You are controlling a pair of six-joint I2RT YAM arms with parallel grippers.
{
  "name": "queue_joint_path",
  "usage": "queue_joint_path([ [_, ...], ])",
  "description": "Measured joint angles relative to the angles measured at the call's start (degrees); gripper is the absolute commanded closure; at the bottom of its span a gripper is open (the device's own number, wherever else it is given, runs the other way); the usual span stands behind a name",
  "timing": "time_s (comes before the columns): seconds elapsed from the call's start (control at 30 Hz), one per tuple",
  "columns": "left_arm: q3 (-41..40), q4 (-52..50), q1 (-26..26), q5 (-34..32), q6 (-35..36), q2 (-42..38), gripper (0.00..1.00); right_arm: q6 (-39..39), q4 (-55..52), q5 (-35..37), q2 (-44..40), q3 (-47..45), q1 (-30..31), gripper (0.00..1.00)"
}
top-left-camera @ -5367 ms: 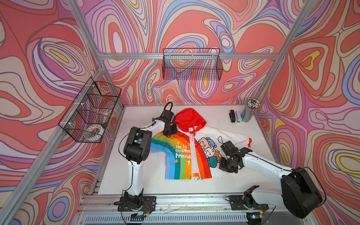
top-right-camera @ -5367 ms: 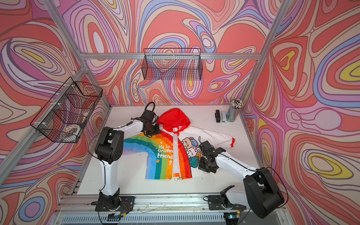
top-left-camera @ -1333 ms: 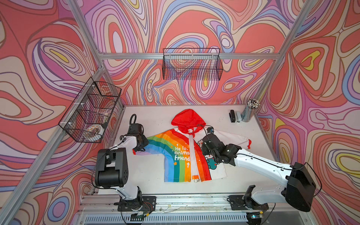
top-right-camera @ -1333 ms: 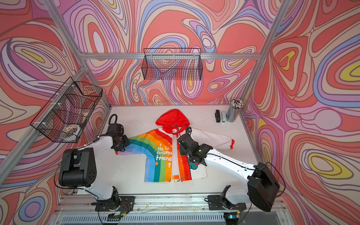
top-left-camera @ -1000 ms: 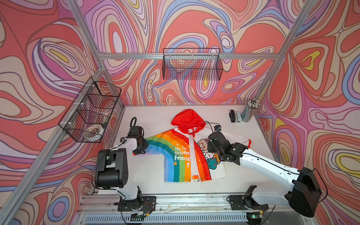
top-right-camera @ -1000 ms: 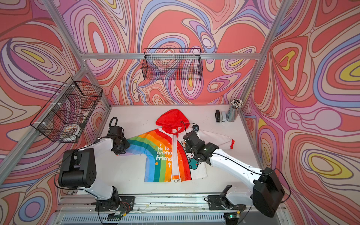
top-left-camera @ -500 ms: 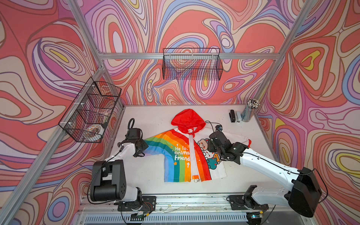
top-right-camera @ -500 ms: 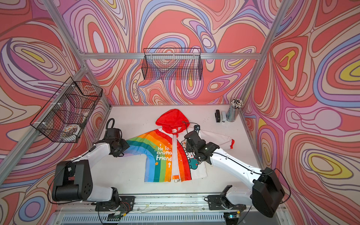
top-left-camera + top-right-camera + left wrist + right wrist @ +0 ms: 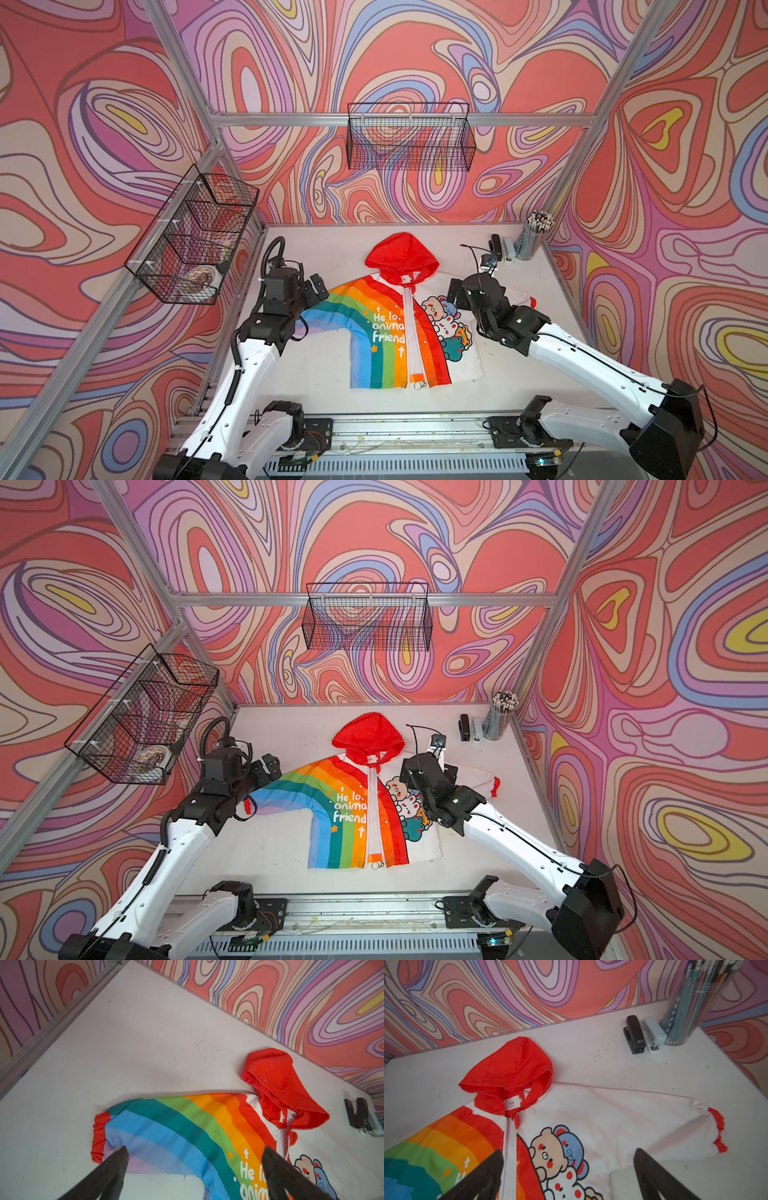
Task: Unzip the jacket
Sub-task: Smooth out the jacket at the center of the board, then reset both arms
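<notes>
Leaning further out than a moment ago, the left arm is holding the left gripper (image 9: 319, 288) above the rainbow sleeve. In both top views the small hooded rainbow-and-white child's jacket (image 9: 386, 332) is lying flat mid-worktop (image 9: 324, 386), its white zipper (image 9: 411, 332) running down the front. The right gripper (image 9: 430, 776) is hovering over the white half.

Left wrist view: jaws are standing wide, gripping nothing.

Right wrist view: jaws are spreading wide too, above the cartoon bears (image 9: 544, 1151).
</notes>
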Motion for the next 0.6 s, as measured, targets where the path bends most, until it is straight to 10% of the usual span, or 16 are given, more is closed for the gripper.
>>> queue_joint_path([
  [0.3,-19.56,13.42,-0.63,-10.08,3.87,-16.74,0.00,-13.66,12.90,10.51,1.18,-6.62,-4.02,0.02],
  [0.6,-30.21,25.59,-0.63,-14.95,10.45,-16.02,0.00,-20.26,18.43,-3.91,1.51,-8.61,-17.84,0.07],
])
